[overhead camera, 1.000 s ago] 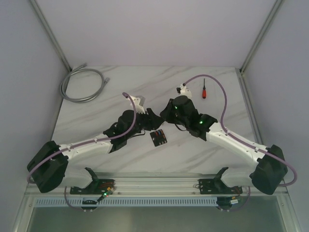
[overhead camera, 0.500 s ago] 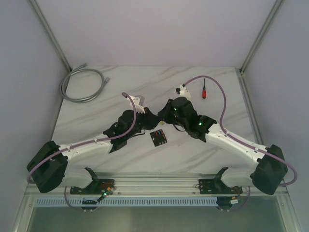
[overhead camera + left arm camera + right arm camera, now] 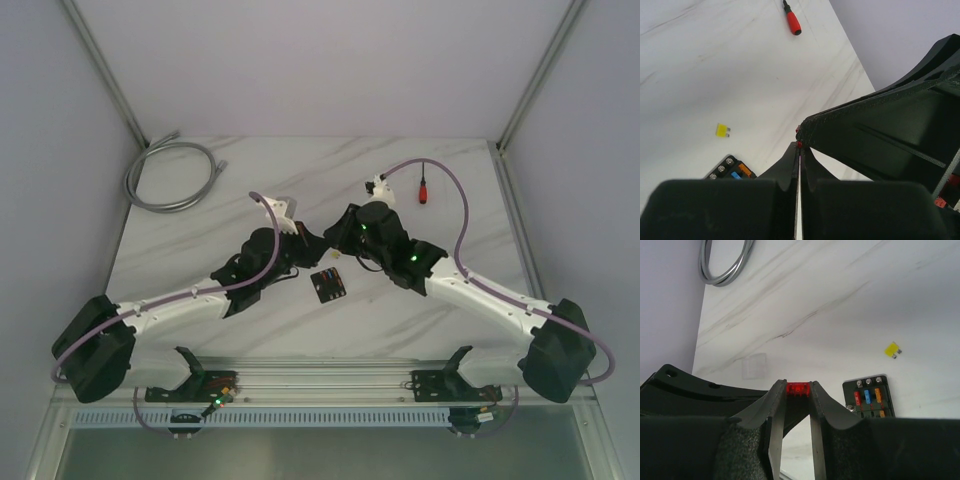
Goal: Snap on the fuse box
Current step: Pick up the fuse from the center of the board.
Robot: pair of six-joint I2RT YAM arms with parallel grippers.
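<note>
The fuse box (image 3: 327,284), a small black block, lies flat on the marble table just in front of both grippers. It holds red, blue and orange fuses in its slots (image 3: 867,397), and one corner of it shows in the left wrist view (image 3: 730,169). My right gripper (image 3: 798,385) is shut on a small red fuse (image 3: 798,389) held above the table. My left gripper (image 3: 800,145) meets it tip to tip. Its jaws are pressed together with a sliver of that red fuse (image 3: 799,144) between the tips. In the top view the two grippers (image 3: 322,243) (image 3: 340,235) touch behind the box.
A loose yellow fuse (image 3: 893,349) lies beyond the box. A red-handled screwdriver (image 3: 423,187) lies at the back right. A coiled grey cable (image 3: 170,175) sits at the back left. A faint translucent square (image 3: 754,365) lies flat on the table.
The left gripper's jaws have closed at the tip of the right gripper. Both arms shifted slightly to the left. The fuse box has not moved.
</note>
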